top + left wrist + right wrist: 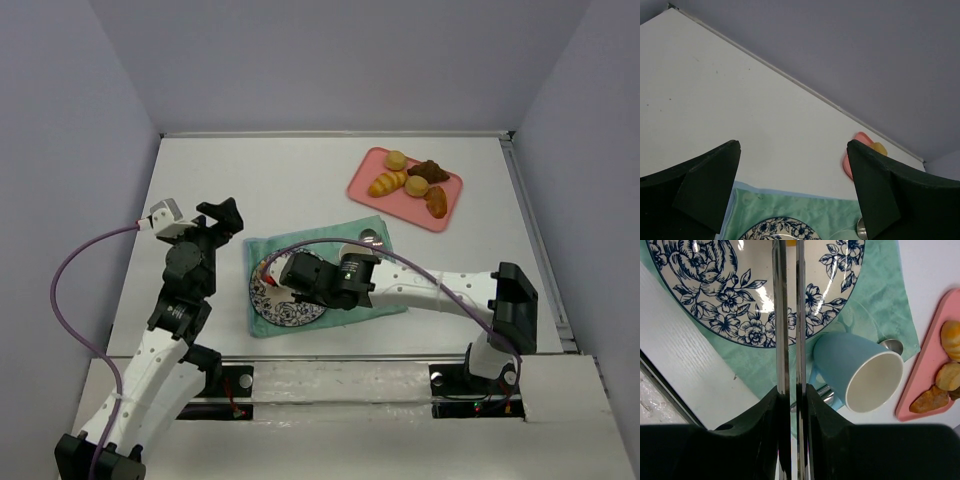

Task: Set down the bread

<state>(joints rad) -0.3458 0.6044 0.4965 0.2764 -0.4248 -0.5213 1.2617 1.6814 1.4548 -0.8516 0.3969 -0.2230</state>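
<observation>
Currently: one blue-and-white floral ceramic plate (747, 330) on one teal cloth (875, 300). Over plate: one small golden-orange bread (791, 242), only a sliver showing at the tip of one pair of steel tongs (781, 315), which the right gripper (791, 390) clamps. Beside plate: one pale blue mug (860, 375). Well beyond plate: one pink tray (372, 162) containing five pastries (387, 184). Left gripper (792, 145): spread wide, holding nothing.

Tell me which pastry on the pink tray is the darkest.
The chocolate-brown pastry near the far right edge of the pink tray. Every other piece there is yellow or golden-orange.
</observation>
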